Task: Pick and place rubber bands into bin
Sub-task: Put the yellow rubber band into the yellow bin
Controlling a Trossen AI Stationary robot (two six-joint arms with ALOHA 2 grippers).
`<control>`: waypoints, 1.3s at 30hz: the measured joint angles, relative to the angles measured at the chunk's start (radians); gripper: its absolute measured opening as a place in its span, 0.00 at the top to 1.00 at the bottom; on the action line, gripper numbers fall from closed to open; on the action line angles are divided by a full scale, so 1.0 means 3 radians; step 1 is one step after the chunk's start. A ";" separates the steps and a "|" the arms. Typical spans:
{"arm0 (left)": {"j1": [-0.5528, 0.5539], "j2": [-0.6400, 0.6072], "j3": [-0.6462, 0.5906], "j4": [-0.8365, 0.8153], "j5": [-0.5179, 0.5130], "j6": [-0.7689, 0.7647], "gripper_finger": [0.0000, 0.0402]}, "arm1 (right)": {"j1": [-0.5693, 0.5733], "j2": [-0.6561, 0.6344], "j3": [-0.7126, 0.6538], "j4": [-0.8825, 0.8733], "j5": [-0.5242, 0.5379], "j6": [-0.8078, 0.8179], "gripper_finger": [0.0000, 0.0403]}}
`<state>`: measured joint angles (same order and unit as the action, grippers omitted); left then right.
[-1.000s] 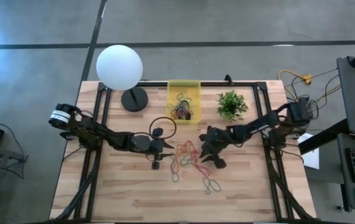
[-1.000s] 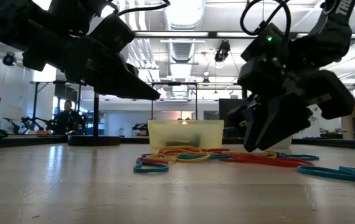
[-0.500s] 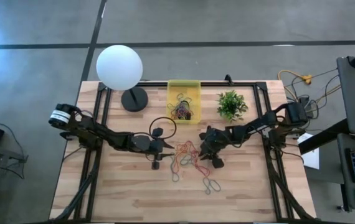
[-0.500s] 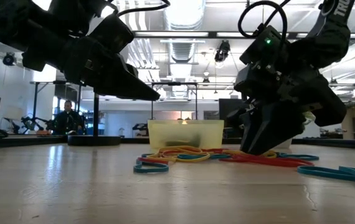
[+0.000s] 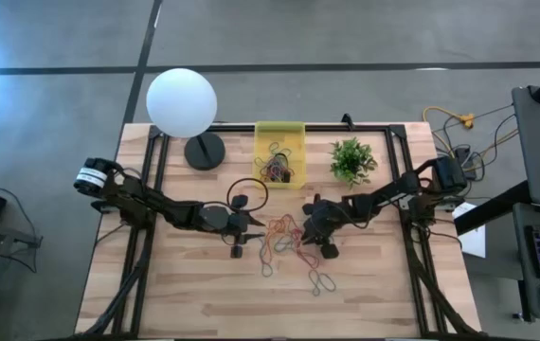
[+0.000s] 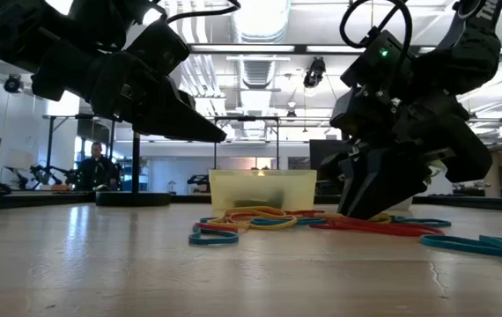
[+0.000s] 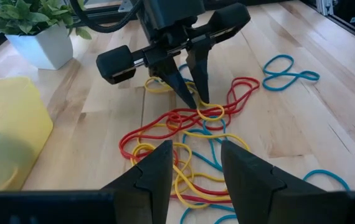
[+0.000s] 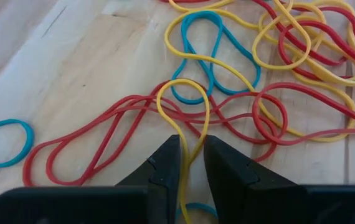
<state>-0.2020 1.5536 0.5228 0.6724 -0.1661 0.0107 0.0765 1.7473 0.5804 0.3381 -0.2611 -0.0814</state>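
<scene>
Two grippers: our right gripper point(image 8: 189, 163) pinches a yellow band point(image 8: 184, 115); our left gripper point(image 7: 193, 165) hangs slightly parted.
Risk: tangled rubber bands point(image 5: 289, 242) may drag along, missing the bin point(image 5: 279, 142).

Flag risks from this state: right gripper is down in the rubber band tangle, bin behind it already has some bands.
1. The right gripper has a yellow band between its nearly closed fingers; that band interlaces with red bands in the pile, so lifting may drag several along.
2. The thin band could slip from the fingertips during the carry to the bin.
3. The left gripper hovers beside the pile, so the arms could clash.
</scene>
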 joint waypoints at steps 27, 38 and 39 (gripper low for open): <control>-0.0001 0.0000 0.0000 0.0000 0.0000 -0.0012 0.70 | 0.0059 -0.1085 -0.0003 -0.0486 0.0303 -0.0414 0.98; -0.0001 -0.0001 0.0001 0.0005 0.0000 -0.0012 0.70 | -0.0278 -0.1720 0.0004 -0.0406 0.0910 -0.1045 0.98; -0.0001 -0.0001 0.0001 0.0005 0.0000 -0.0012 0.70 | -0.0335 -0.1744 0.0004 -0.0358 0.0910 -0.1081 0.98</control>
<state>-0.2024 1.5532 0.5232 0.6739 -0.1661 0.0071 -0.0240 1.2241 0.5816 0.2307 0.0120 -0.4057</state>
